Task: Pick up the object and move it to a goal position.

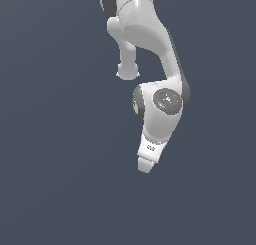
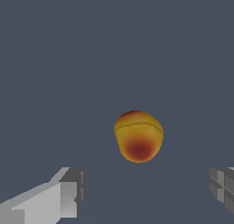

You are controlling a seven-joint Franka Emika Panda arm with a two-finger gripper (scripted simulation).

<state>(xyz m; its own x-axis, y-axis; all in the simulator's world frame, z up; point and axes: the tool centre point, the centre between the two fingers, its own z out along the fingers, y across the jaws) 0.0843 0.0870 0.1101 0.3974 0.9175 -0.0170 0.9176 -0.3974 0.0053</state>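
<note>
One ball (image 2: 138, 136) lay on the bare grey floor (image 2: 68, 58), ahead of the gripper (image 2: 146, 193), whose fingers (image 2: 68, 193) stood wide apart, clear of it. Nothing stood between them.

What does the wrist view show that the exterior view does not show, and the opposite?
Only the wrist view shows the small round red-orange and yellow ball and the two grey fingertips of the claw, spread wide apart, with the ball between them and farther ahead, untouched. Only the exterior view shows the white jointed robot arm reaching downward; the ball is not visible there. Both share the plain dark grey-blue surface.
</note>
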